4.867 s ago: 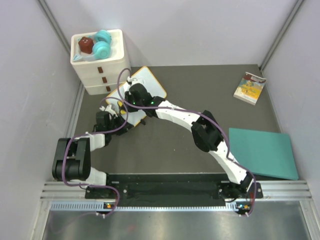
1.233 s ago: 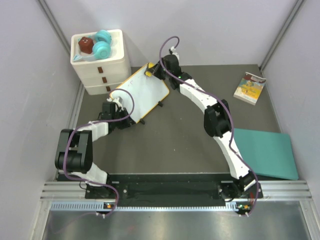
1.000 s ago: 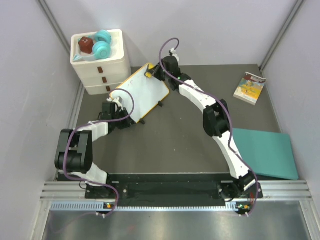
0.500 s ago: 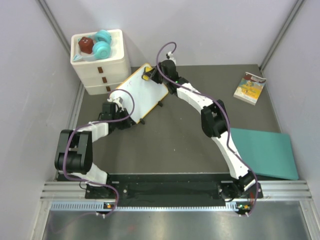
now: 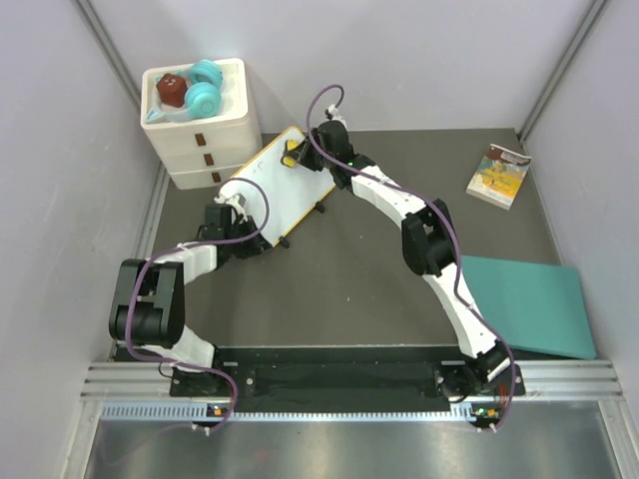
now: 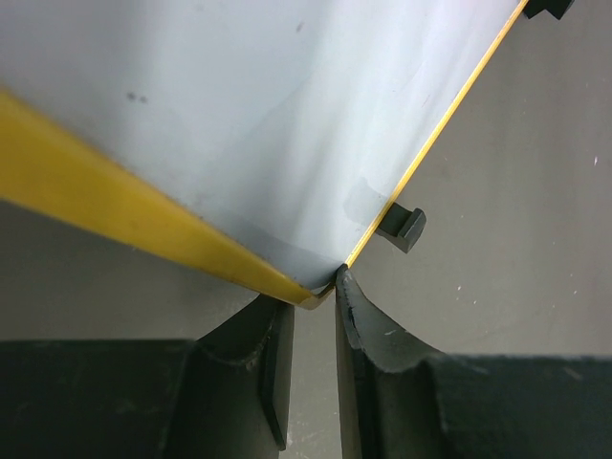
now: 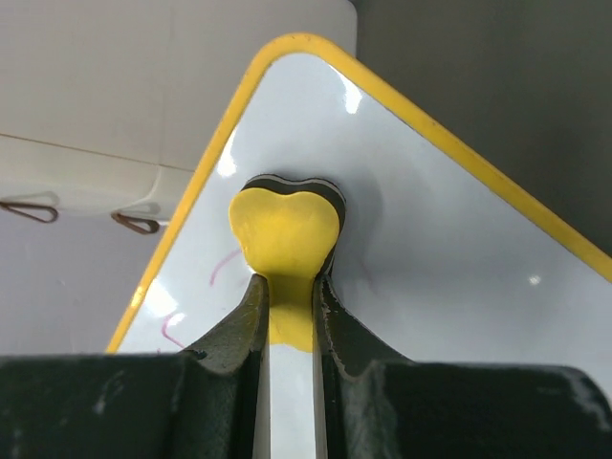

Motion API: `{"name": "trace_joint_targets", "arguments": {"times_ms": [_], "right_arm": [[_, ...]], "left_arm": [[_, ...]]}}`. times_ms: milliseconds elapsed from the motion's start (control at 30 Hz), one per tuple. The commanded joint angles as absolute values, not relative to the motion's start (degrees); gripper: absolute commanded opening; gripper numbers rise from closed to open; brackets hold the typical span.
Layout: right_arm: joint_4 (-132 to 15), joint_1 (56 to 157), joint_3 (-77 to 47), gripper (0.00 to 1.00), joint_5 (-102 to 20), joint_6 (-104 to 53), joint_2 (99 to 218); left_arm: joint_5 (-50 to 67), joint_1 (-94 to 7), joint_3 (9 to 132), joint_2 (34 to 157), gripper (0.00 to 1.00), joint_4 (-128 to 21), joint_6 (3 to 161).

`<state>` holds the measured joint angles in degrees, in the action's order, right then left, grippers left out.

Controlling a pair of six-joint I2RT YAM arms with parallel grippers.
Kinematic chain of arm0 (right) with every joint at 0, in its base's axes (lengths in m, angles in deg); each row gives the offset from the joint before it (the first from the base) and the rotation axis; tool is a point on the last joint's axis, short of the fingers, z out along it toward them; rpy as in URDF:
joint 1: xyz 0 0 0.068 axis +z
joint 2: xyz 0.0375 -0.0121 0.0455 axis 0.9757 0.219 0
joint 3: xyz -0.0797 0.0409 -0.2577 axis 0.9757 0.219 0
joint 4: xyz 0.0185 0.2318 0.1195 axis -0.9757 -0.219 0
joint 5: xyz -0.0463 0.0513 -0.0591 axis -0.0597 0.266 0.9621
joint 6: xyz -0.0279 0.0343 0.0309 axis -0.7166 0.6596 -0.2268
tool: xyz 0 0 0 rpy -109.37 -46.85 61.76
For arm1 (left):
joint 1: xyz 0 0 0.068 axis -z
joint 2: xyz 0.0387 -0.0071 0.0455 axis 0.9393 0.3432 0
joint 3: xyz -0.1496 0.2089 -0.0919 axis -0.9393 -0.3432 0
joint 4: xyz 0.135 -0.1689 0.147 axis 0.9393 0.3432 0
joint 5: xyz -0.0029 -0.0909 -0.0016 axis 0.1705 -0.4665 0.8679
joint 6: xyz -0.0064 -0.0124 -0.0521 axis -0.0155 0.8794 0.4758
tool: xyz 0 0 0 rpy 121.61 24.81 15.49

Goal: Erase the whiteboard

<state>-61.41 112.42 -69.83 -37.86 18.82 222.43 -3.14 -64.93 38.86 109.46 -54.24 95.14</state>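
Whiteboard (image 5: 278,187) long axis diagonal, near-left to far-right; left pincer (image 6: 314,296) grips corner (right pincer (image 7: 292,287) pinches yellow eraser (image 7: 285,225)).

We see the whiteboard (image 6: 239,115) cut off at the top and left edges of the left wrist view; its faint pink marks (image 7: 225,268) are too small to read.

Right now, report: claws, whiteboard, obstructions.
Left claw shut on whiteboard corner. Right claw shut on yellow eraser, pressed to board. Faint marks beside eraser. Drawer box adjacent.

Drawer box (image 5: 213,137) just beside whiteboard (image 5: 290,190), likely blocking leftward pass.
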Motion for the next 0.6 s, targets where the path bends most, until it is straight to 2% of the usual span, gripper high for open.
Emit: {"name": "trace_joint_targets", "arguments": {"times_ms": [0, 100, 267, 567], "right_arm": [[-79.2, 112.9, -73.3, 0.0, -35.8, 9.6, 220.4], [-84.2, 112.7, -71.2, 0.0, -34.0, 5.7, 218.2], [-78.5, 112.6, -66.3, 0.0, -37.8, 3.8, 215.9], [-75.1, 112.7, -72.9, 0.0, -43.7, 5.2, 219.9]], "left_arm": [[2.7, -64.4, 37.8, 108.9, 0.06, -50.4, 90.8], [2.9, -64.2, 37.8, 108.9, 0.06, -50.4, 90.7], [3.0, -64.1, 37.9, 109.0, 0.06, -50.3, 90.7], [3.4, -63.9, 37.7, 108.4, 0.06, -50.4, 90.7]]}}
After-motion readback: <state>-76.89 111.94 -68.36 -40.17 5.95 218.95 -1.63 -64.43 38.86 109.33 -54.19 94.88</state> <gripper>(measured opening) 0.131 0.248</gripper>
